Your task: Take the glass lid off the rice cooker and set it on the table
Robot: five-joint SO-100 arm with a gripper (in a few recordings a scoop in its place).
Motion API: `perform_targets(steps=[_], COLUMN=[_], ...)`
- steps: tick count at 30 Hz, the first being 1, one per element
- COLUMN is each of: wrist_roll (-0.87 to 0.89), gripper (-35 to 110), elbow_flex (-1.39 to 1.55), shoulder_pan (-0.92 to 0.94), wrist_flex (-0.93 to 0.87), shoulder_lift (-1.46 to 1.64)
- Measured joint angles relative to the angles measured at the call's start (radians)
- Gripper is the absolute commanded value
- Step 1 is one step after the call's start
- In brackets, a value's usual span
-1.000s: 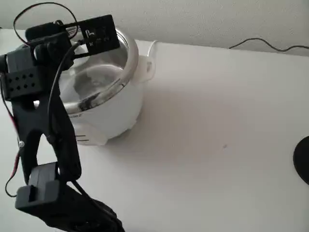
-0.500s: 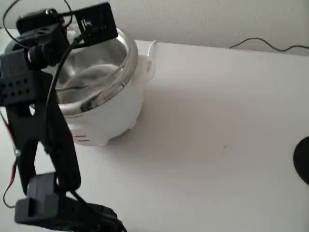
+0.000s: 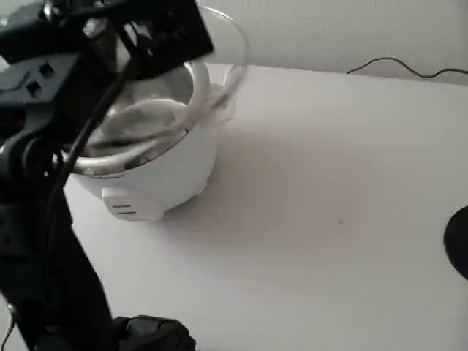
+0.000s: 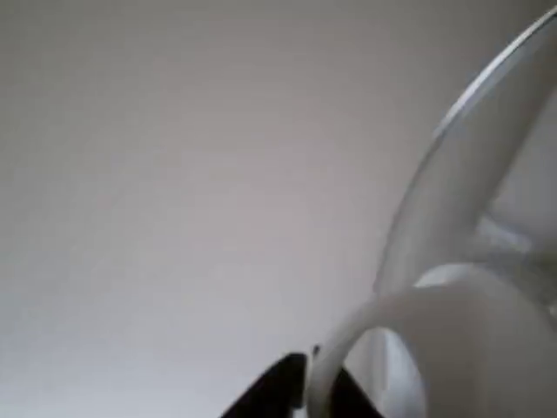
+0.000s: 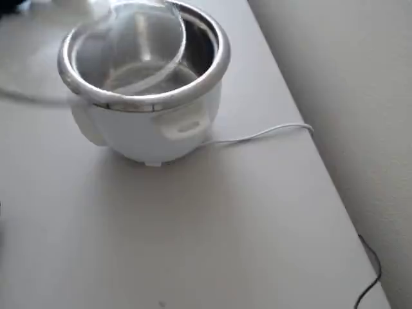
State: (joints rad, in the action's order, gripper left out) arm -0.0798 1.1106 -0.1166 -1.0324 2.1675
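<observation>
Since the earlier frames the glass lid [image 3: 219, 51] has risen off the rice cooker [image 3: 157, 168] and now hangs tilted above the steel rim. I judge the lifting step is in progress; next it must travel sideways over the bare table [image 3: 329, 219] and go down gently. In the wrist view the gripper [image 4: 305, 387] seems closed on the white knob, but blur hides the fingers
</observation>
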Motion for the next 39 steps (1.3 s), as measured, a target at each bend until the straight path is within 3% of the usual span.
perform_targets(steps=[9,15,28,39], wrist_roll=[-0.075,-0.078,-0.156,-0.156], gripper=[0,0,0,0], elbow_flex=[0.615,0.870,1.048,1.301], shoulder_pan=[0.196,0.272,0.423,0.417], wrist_flex=[0.138,0.265,0.472,0.683], shoulder_lift=[0.225,0.241,0.190,0.173])
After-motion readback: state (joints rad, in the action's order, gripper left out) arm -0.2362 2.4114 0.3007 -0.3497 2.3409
